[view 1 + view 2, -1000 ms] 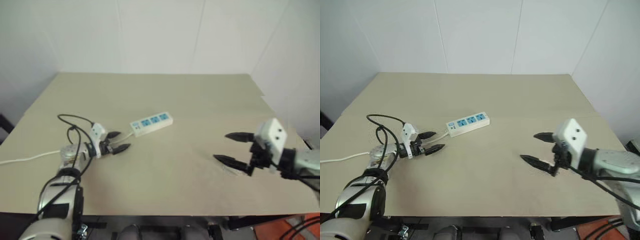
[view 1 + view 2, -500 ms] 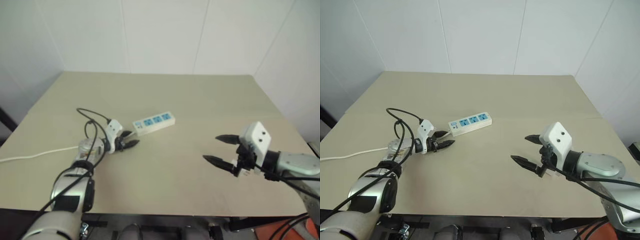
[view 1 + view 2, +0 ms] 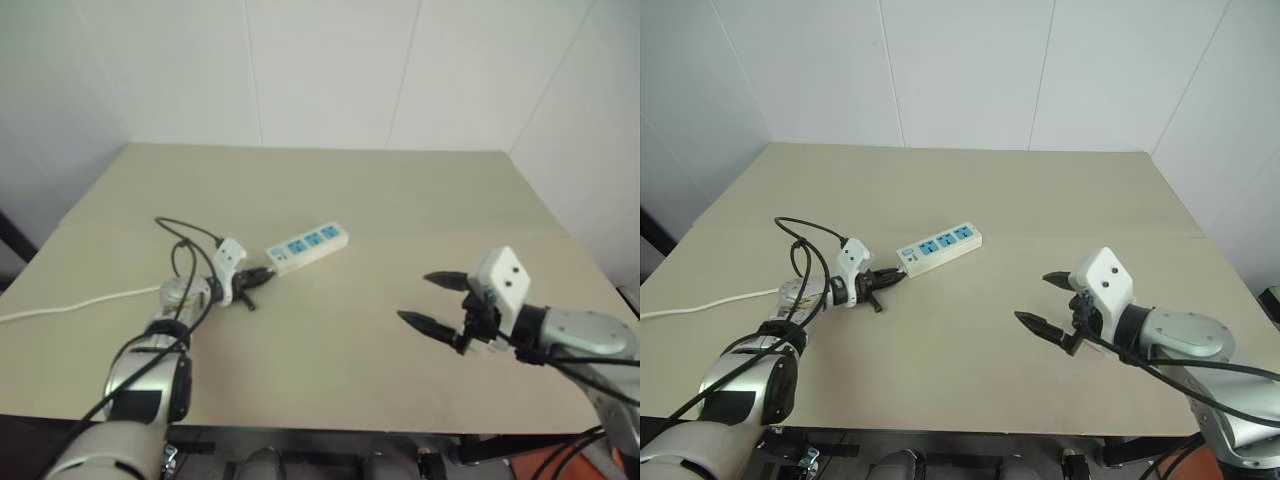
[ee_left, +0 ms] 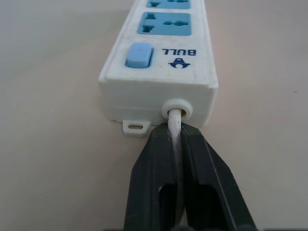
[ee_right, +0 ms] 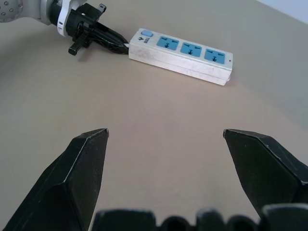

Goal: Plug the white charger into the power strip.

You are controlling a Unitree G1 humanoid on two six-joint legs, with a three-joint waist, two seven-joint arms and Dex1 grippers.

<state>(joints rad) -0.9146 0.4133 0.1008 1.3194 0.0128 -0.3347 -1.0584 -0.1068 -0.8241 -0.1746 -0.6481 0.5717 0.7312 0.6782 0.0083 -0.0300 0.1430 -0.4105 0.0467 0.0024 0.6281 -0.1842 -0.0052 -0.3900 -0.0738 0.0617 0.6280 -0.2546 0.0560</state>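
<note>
Much bare table [image 3: 1060,200] beyond power strip [image 3: 939,246]

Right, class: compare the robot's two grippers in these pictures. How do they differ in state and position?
1. The left gripper is shut on the thin white cord where it leaves the power strip; the right gripper stands wide open and holds nothing.
2. The left gripper sits right at the strip's switch end; the right gripper is well apart from it, over bare table.
Both have two black fingers and point toward the strip.
</note>
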